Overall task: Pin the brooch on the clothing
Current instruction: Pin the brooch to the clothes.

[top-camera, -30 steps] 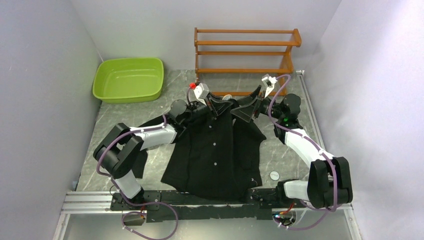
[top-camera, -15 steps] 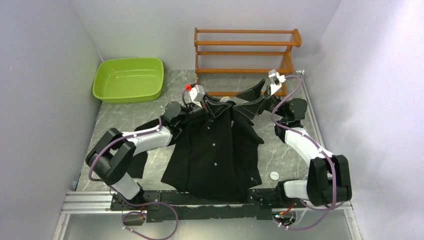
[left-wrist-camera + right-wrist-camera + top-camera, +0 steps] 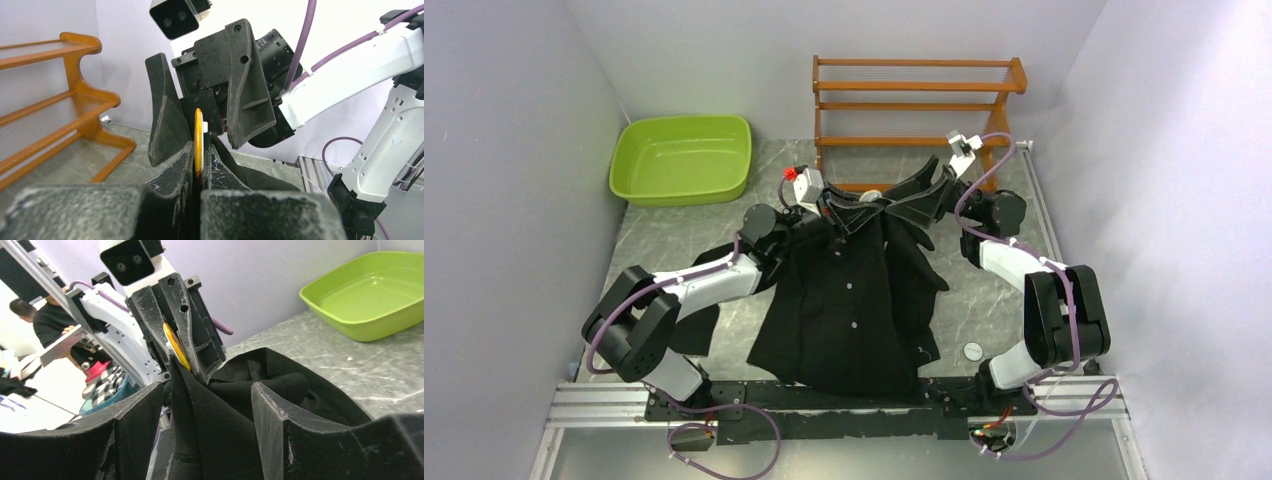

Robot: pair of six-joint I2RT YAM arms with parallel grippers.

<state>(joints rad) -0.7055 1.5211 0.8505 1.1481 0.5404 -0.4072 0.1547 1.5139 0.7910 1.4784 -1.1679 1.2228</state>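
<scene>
The black shirt [image 3: 854, 300] lies on the table with its upper part lifted up to the grippers, collar at the far end. My left gripper [image 3: 199, 150] is shut on the orange brooch [image 3: 198, 135], held edge-on above a raised fold of the shirt's collar area [image 3: 260, 175]. In the top view the left gripper [image 3: 829, 205] is over the collar. My right gripper [image 3: 929, 192] faces it from the right, open. In the right wrist view its fingers [image 3: 135, 430] stand wide apart, with a fold of black fabric [image 3: 215, 425] rising between them, not clamped. The brooch [image 3: 176, 347] shows there in the left gripper's tips.
A wooden shoe rack [image 3: 914, 100] stands at the back, just behind both grippers. A green tub [image 3: 682, 158] is at the back left. A small white disc [image 3: 972, 350] lies on the marble table [image 3: 664, 230] right of the shirt's hem.
My right gripper rose, its fingers around the raised fabric. My left gripper shifted slightly left and back with the brooch.
</scene>
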